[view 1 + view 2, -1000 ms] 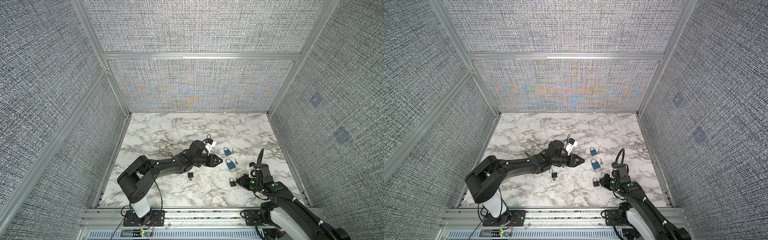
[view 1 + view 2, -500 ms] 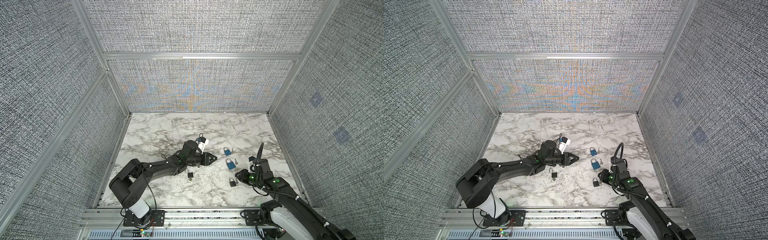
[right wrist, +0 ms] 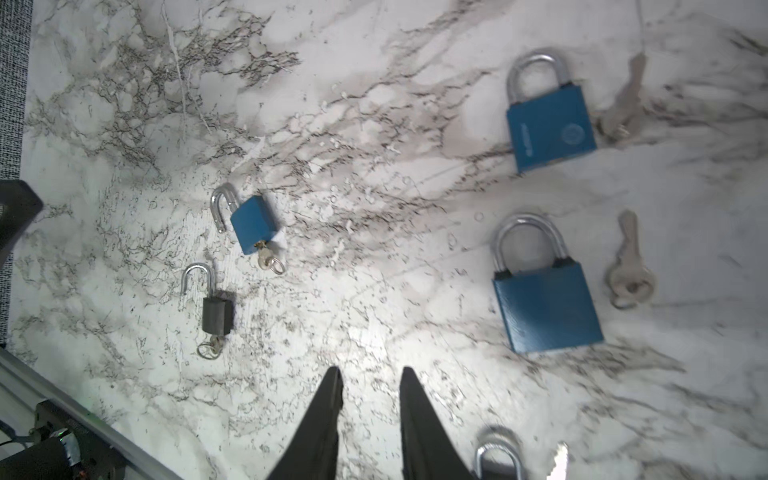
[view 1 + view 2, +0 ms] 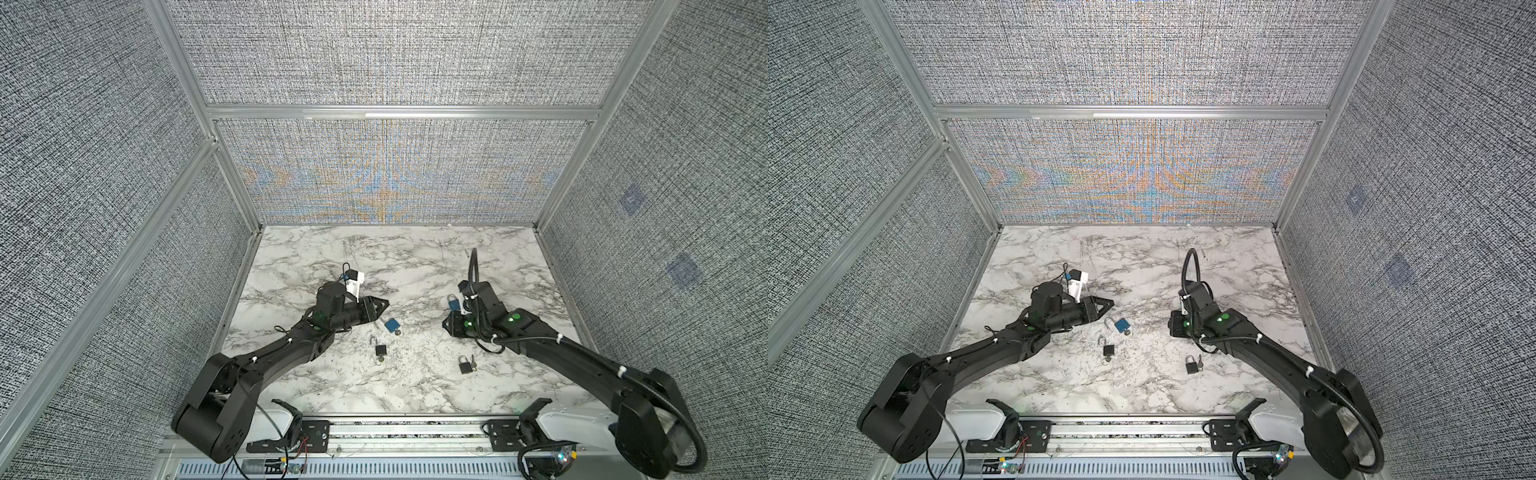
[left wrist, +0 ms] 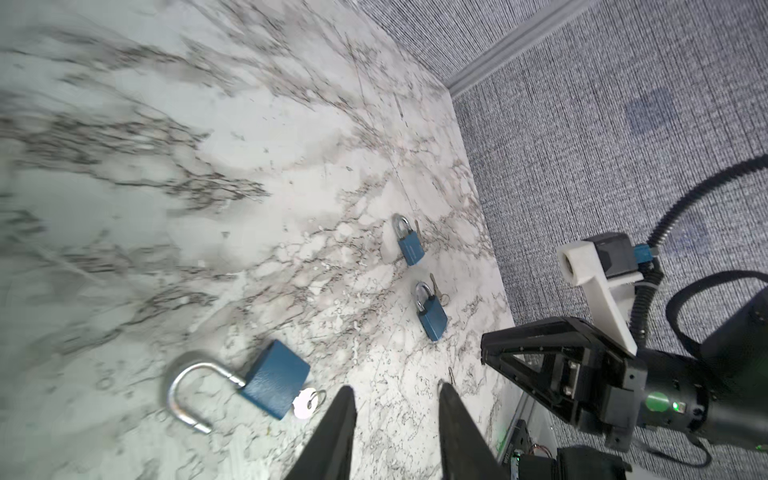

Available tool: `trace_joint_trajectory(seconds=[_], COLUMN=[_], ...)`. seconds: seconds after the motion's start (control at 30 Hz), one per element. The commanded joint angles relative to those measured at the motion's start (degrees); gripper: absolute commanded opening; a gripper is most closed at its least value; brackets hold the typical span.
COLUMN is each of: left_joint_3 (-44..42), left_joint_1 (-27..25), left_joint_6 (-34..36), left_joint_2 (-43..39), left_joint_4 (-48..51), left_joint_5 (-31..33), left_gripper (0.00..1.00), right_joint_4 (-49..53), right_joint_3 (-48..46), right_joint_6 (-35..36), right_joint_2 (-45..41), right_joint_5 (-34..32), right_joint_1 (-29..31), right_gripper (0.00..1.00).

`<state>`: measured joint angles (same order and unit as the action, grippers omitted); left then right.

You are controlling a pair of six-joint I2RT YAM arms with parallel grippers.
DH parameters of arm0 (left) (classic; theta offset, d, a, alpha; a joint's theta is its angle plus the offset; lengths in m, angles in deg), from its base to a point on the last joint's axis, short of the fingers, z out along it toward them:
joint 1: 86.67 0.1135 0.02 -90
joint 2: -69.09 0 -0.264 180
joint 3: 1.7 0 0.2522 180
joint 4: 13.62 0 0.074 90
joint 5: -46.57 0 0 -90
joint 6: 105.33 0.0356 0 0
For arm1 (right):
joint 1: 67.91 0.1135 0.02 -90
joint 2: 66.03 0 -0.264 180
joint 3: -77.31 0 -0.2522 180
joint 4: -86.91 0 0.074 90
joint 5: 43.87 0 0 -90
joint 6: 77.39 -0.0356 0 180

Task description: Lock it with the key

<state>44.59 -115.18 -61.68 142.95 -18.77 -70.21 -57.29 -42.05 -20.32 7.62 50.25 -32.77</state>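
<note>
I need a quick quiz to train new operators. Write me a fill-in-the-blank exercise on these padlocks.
1. The blue padlock with the swung-out shackle has a ___ in its base.
2. The black padlock beside it has its shackle ___.
3. The left gripper holds ___.
Missing words: key; open; nothing.

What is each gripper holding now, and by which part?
Nothing is held. The left gripper and the right gripper are open, with only white marble tabletop seen between the jaws.
</note>
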Motion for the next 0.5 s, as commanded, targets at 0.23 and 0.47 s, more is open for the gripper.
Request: trace_joint_trajectory(seconds=[0.23,0.47], left_joint_3=[-3.5,-7.6], left_joint_1=[4.2,7.5], left_joint_6=[2.7,1.8], left_joint_2=[-13.2,-20.5], left_joint_4=[15.0,17.4], left_joint_5=[9.0,9.4], left_gripper=[0.37,0.42], right_joint_4=[-4.1,-6.5], right_joint_3=[12.6,16.9], right_joint_6=[3.4,4.7], right_joint_2=[15.9,22.9], right_joint_5=[-4.5,-5.5], right_joint_1=[7.5,9.9], right_gripper=[0.30,0.38])
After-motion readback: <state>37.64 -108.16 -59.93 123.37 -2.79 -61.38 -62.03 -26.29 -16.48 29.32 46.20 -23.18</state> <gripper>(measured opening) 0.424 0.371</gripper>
